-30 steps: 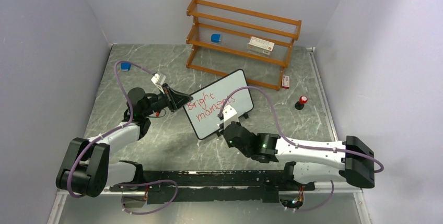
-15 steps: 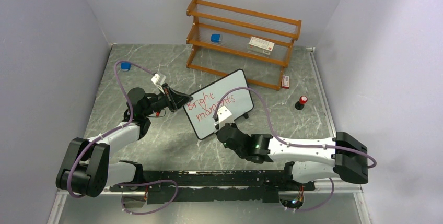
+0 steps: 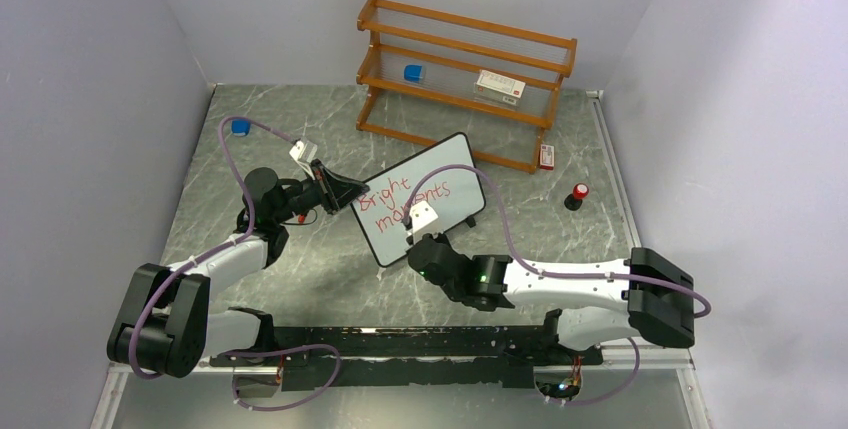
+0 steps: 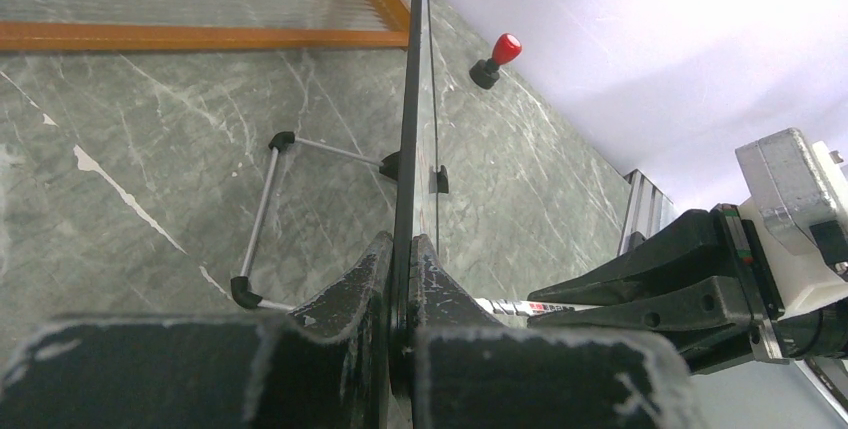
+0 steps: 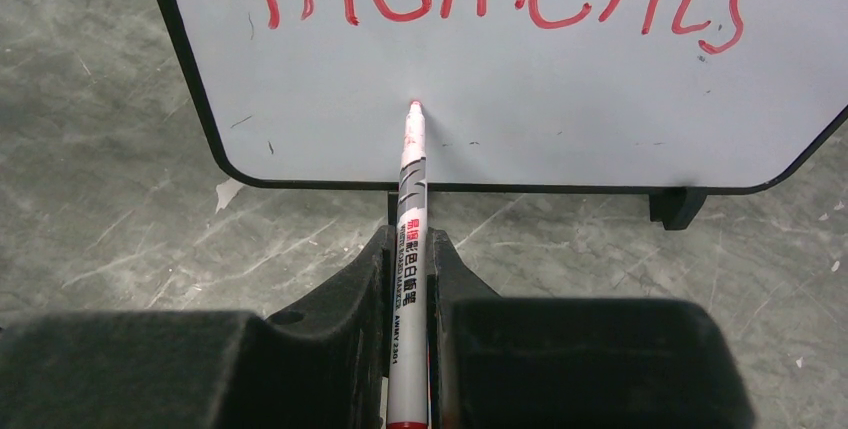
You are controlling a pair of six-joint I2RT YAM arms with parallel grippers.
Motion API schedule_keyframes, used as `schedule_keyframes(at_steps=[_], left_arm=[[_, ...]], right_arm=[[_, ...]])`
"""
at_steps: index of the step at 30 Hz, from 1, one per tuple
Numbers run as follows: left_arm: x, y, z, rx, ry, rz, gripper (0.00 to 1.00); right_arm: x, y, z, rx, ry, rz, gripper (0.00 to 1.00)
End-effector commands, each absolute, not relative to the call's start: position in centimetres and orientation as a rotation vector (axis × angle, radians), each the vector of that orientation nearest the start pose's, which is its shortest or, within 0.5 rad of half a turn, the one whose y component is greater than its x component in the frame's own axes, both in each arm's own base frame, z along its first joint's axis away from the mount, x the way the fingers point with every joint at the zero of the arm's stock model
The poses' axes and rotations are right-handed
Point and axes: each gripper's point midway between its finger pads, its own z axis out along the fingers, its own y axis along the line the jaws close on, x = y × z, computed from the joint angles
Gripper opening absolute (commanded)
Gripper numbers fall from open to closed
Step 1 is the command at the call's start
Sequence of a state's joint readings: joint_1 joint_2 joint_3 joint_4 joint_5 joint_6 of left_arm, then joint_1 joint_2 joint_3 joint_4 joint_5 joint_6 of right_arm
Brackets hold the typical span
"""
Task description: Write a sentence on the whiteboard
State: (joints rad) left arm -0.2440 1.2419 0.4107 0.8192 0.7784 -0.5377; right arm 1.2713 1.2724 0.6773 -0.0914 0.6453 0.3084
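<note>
The whiteboard [image 3: 447,166] stands tilted on its black feet mid-table, with "Bright moments" on it in red. My left gripper [image 3: 352,195] is shut on its left edge; the left wrist view shows the board edge-on [image 4: 412,99] between the jaws of my left gripper [image 4: 402,249]. My right gripper [image 3: 416,246], below the board's lower edge, is shut on a white marker [image 5: 410,239]. In the right wrist view the marker's red tip sits against the blank board [image 5: 560,99] under the "o" of "moments".
A wooden shelf [image 3: 465,79] stands behind the board, holding a blue object [image 3: 413,73] and a white box [image 3: 499,86]. A small red box [image 3: 546,156] and a red-topped black cap [image 3: 578,196] sit at the right. A blue piece [image 3: 240,127] lies far left.
My right arm has slid left along the board's lower part with the marker. The left gripper and the board have stayed put.
</note>
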Motion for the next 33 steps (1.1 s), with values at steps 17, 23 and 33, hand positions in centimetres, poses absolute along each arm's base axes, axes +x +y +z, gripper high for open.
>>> schedule_keyframes(at_steps=[17,23,33], left_arm=[[28.5,-21.5,17.7,0.434,1.691,-1.181,0.05],[28.5,-21.5,17.6,0.433,1.693,-1.180,0.05],[28.4,-21.5,17.7,0.434,1.690,-1.179,0.05]], right_arm=[[18.9,30.7,12.4,-0.697,1.963,0.264,0.00],[18.1,30.7,11.3,-0.760,1.994,0.253,0.00],[17.6,29.4,10.1,-0.798,2.033,0.193,0.00]])
